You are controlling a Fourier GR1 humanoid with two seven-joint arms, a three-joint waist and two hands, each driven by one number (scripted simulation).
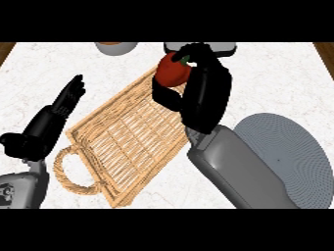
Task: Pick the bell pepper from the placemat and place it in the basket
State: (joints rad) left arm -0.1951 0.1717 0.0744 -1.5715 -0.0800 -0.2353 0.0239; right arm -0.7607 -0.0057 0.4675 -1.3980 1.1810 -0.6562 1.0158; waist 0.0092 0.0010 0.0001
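A red bell pepper (172,71) with a green stem is held over the far end of the wicker basket (126,139). My right hand (198,83) is shut on it, fingers curled round its right side and thumb below. The basket is flat and rectangular, with a loop handle at its near left end. The round grey placemat (292,152) lies to the right, partly under my right forearm, with nothing on it. My left hand (62,105) rests open to the left of the basket, fingers straight and pointing away.
An orange-and-white bowl (116,47) sits at the counter's far edge, and a white dish (224,47) shows behind my right hand. Wooden floor borders the marble counter (285,83) at both far corners.
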